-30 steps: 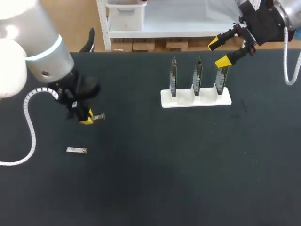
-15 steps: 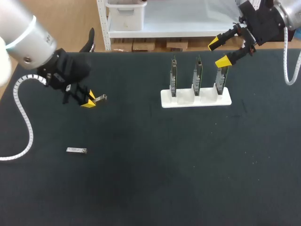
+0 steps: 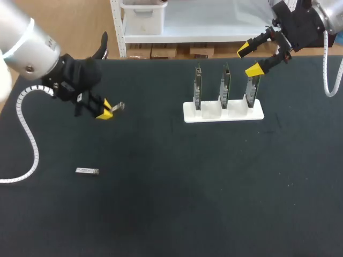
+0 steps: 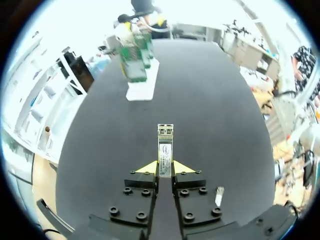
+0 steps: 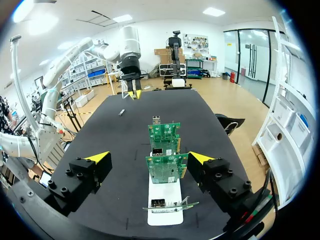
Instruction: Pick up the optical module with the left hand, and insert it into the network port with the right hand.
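Left arm has lifted since a second ago, then nudged slightly toward the table's middle; right arm hasn't moved.

Left gripper (image 3: 107, 110) (image 4: 165, 168) is pinching an optical module (image 3: 117, 106) (image 4: 165, 145) by its rear end. The module sticks straight out past the yellow tips and is held in the air above the black table (image 3: 171, 209), on its left side.

A second module (image 3: 87, 171) (image 4: 218, 196) lies flat on the table, nearer the front edge, well apart from the gripper.

White stand (image 3: 223, 113) (image 5: 164, 202) sits toward the right rear of the table with three green cards (image 3: 225, 85) (image 5: 165, 167) upright in a row in it. The left wrist view shows the stand far ahead of the held module.

Right gripper (image 3: 249, 60) (image 5: 149, 157) hangs over the right-hand end of the stand with its fingers spread wide. From its wrist view the cards line up between the fingers, with neither one touching them.
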You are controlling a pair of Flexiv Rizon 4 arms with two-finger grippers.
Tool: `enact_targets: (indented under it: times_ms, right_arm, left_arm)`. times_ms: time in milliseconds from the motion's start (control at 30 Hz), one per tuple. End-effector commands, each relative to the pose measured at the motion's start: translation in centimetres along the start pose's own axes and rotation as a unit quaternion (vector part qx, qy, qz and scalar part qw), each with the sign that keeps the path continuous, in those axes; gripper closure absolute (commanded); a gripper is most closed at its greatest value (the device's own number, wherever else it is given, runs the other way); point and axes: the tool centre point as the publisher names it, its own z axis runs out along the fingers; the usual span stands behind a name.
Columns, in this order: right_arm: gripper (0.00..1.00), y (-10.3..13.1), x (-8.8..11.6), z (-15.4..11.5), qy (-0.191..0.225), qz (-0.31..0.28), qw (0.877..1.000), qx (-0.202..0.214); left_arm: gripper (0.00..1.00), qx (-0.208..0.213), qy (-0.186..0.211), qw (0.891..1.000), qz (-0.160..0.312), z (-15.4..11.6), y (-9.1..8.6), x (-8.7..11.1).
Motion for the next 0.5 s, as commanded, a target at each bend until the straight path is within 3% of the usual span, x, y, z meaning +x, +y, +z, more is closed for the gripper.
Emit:
enact_targets:
  times_ms: [33,267,500]
  right_arm:
    - [0.00,0.1,0.0,0.0,0.000,0.000,1.000,0.001]
    - [0.00,0.1,0.0,0.0,0.000,0.000,1.000,0.001]
    - [0.00,0.1,0.0,0.0,0.000,0.000,1.000,0.001]
  left_arm:
    - [1.00,-0.035,-0.085,0.996,0.010,0.4,1.0,-1.5]
    - [1.00,-0.056,-0.156,0.983,0.073,-0.3,4.8,-7.7]
    - [1.00,-0.042,-0.239,0.964,0.107,0.0,6.5,-12.9]
